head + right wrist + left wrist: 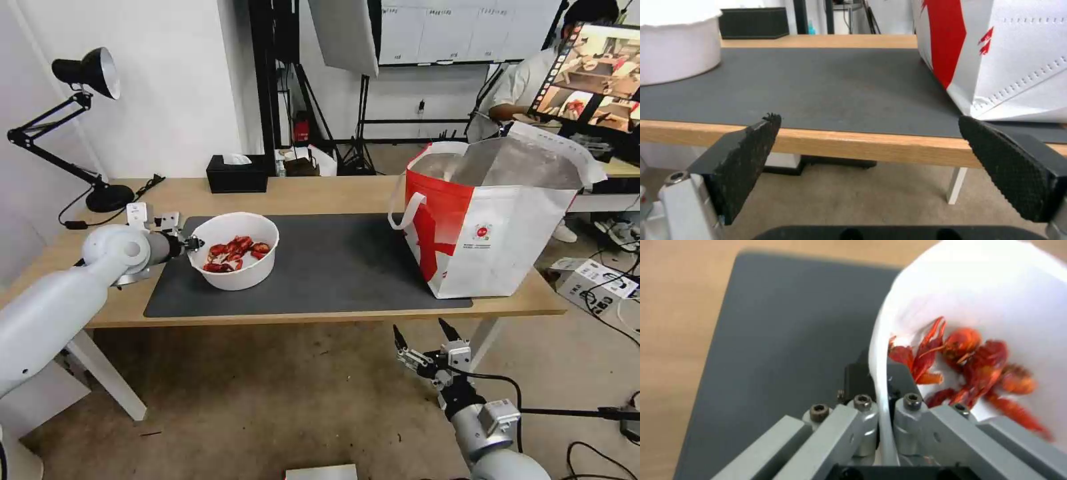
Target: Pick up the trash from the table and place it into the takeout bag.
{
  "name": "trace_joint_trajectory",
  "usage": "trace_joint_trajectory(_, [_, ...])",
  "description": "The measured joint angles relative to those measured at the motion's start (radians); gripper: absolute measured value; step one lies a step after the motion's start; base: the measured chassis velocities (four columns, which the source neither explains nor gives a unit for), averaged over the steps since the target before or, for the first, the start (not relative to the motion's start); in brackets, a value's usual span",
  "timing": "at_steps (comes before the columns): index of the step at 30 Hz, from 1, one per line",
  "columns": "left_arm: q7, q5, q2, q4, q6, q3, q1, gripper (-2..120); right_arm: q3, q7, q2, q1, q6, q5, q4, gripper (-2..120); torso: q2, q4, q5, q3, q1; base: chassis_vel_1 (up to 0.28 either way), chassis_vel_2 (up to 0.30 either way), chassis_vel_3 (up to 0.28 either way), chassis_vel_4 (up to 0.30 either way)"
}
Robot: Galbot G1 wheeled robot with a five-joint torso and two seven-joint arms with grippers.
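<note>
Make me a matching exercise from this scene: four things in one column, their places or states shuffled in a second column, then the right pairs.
1. white bowl
2. takeout bag
3. right gripper
4. black tissue box

A. open, below the table's front edge
B. at the table's back edge
C. rim pinched by the left gripper
D. standing on the mat's right end

Pairs: 1-C, 2-D, 3-A, 4-B

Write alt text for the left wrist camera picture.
The left end effector is shut on the rim of a white bowl holding red crayfish shells. The bowl sits on a dark grey mat over a light-wood table.
</note>
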Motion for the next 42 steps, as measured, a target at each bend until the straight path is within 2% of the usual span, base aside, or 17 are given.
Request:
trace_joint_trajectory(8, [-0.018,-0.013,-0.023,-0.065,-0.026,0.081,-0.151,0,0.0,0.0,0.0,0.0,0.0,0.0,0.0,100,0.0,0.0,0.0003,0.0,0.0,0.0,0.0,0.0,0.0])
trace_joint_trajectory(18, [-0.02,-0.055,-0.107,-0.01,-0.049,0.193,-0.38,0,0.0,0.0,0.0,0.0,0.0,0.0,0.0,100,0.0,0.0,0.0006,0.0,0.0,0.0,0.0,0.0,0.0])
trace_joint_trajectory(20, [-0.024,-0.07,-0.194,0.056,-0.054,0.242,-0.495,0,0.0,0.0,0.0,0.0,0.0,0.0,0.0,100,0.0,-0.0001,0.0006,0.0,0.0,0.0,0.0,0.0,0.0])
trace_joint_trajectory(22, [-0.024,-0.073,-0.214,0.072,-0.054,0.254,-0.516,0,0.0,0.0,0.0,0.0,0.0,0.0,0.0,100,0.0,-0.0001,0.0007,0.0,0.0,0.0,0.0,0.0,0.0])
trace_joint_trajectory(24, [-0.026,-0.077,-0.26,0.107,-0.056,0.28,-0.557,0,0.0,0.0,0.0,0.0,0.0,0.0,0.0,100,0.0,-0.0002,0.0004,0.0,0.0,0.0,0.0,0.0,0.0])
trace_joint_trajectory(26, [-0.029,-0.082,-0.338,0.166,-0.061,0.321,-0.62,0,0.0,0.0,0.0,0.0,0.0,0.0,0.0,100,0.0,-0.0002,0.0006,0.0,0.0,0.0,0.0,0.0,0.0])
trace_joint_trajectory(27, [-0.029,-0.082,-0.338,0.166,-0.061,0.321,-0.62,0,0.0,0.0,0.0,0.0,0.0,0.0,0.0,100,0.0,-0.0002,0.0006,0.0,0.0,0.0,0.0,0.0,0.0])
trace_joint_trajectory(28, [-0.035,-0.082,-0.405,0.215,-0.064,0.336,-0.656,0,0.0,0.0,0.0,0.0,0.0,0.0,0.0,100,0.0,-0.0001,0.0005,0.0,0.0,0.0,0.0,0.0,0.0])
trace_joint_trajectory(29, [-0.037,-0.082,-0.45,0.246,-0.066,0.342,-0.678,0,0.0,0.0,0.0,0.0,0.0,0.0,0.0,100,0.0,-0.0003,0.0006,0.0,0.0,0.0,0.0,0.0,0.0])
trace_joint_trajectory(30, [-0.037,-0.082,-0.45,0.246,-0.066,0.342,-0.678,0,0.0,0.0,0.0,0.0,0.0,0.0,0.0,100,0.0,-0.0003,0.0006,0.0,0.0,0.0,0.0,0.0,0.0])
trace_joint_trajectory(32, [-0.039,-0.081,-0.544,0.315,-0.071,0.352,-0.727,0,0.0,0.0,0.0,0.0,0.0,0.0,0.0,100,0.0,-0.0005,0.0009,0.0,0.0,0.0,0.0,0.0,0.0])
trace_joint_trajectory(33, [-0.039,-0.081,-0.544,0.315,-0.071,0.352,-0.727,0,0.0,0.0,0.0,0.0,0.0,0.0,0.0,100,0.0,-0.0005,0.0009,0.0,0.0,0.0,0.0,0.0,0.0])
trace_joint_trajectory(35, [-0.044,-0.074,-0.624,0.375,-0.08,0.348,-0.765,0,0.0,0.0,0.0,0.0,0.0,0.0,0.0,100,0.0,0.0002,0.0005,0.0,0.0,0.0,0.0,0.0,0.0])
trace_joint_trajectory(37, [-0.045,-0.073,-0.634,0.381,-0.081,0.347,-0.769,0,0.0,0.0,0.0,0.0,0.0,0.0,0.0,100,0.0,0.0001,0.0005,0.0,0.0,0.0,0.0,0.0,0.0])
trace_joint_trajectory(39, [-0.051,-0.057,-0.722,0.433,-0.094,0.344,-0.8,0,0.0,0.0,0.0,0.0,0.0,0.0,0.0,100,0.0,-0.0001,0.0007,0.0,0.0,0.0,0.0,0.0,0.0])
trace_joint_trajectory(41, [-0.052,-0.053,-0.742,0.442,-0.099,0.345,-0.804,0,0.0,0.0,0.0,0.0,0.0,0.0,0.0,100,0.0,-0.0001,0.0007,0.0,0.0,0.0,0.0,0.0,0.0])
trace_joint_trajectory(42, [-0.054,-0.041,-0.792,0.458,-0.113,0.348,-0.807,0,0.0,0.0,0.0,0.0,0.0,0.0,0.0,100,0.0,-0.0001,0.0007,0.0,0.0,0.0,0.0,0.0,0.0])
